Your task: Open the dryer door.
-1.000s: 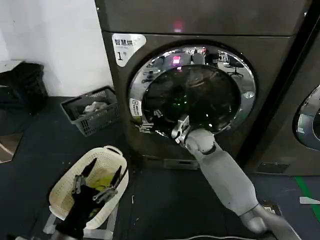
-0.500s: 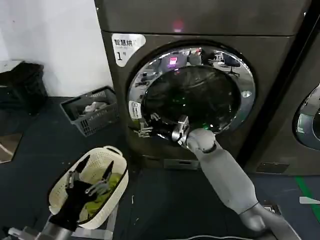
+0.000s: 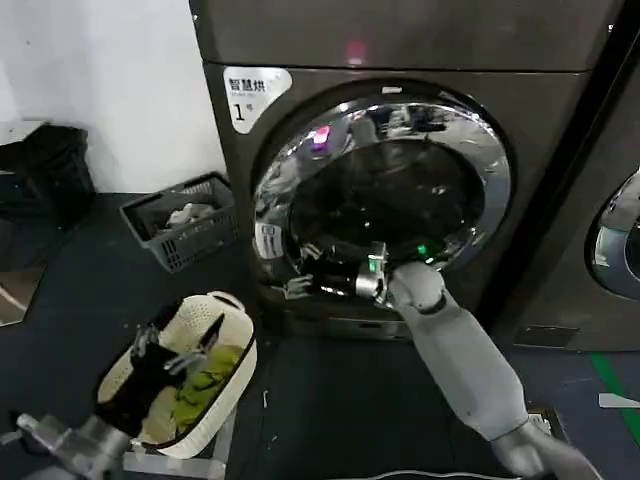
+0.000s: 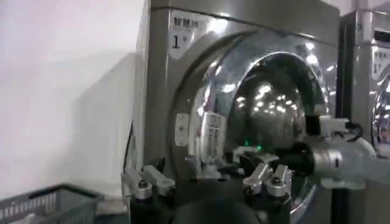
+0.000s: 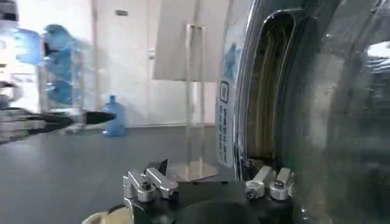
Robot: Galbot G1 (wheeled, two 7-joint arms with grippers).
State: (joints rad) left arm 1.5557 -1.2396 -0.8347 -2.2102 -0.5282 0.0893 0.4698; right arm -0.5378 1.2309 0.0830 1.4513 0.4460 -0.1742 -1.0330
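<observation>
The right gripper (image 3: 300, 270), fingers spread, hooks the door (image 3: 385, 185) at its left rim, barely ajar; it could slip off and the door swing shut, while the open left gripper (image 3: 175, 345) hangs over the basket (image 3: 225, 310).

Dim room, with strong glare on the shiny metal.
The chrome ring of the dryer door (image 3: 385, 190) reflects bright ceiling lights; the floor (image 3: 330, 410) is dark, the white wall (image 3: 110, 90) is brighter, and the right wrist view is soft and blurred.
</observation>
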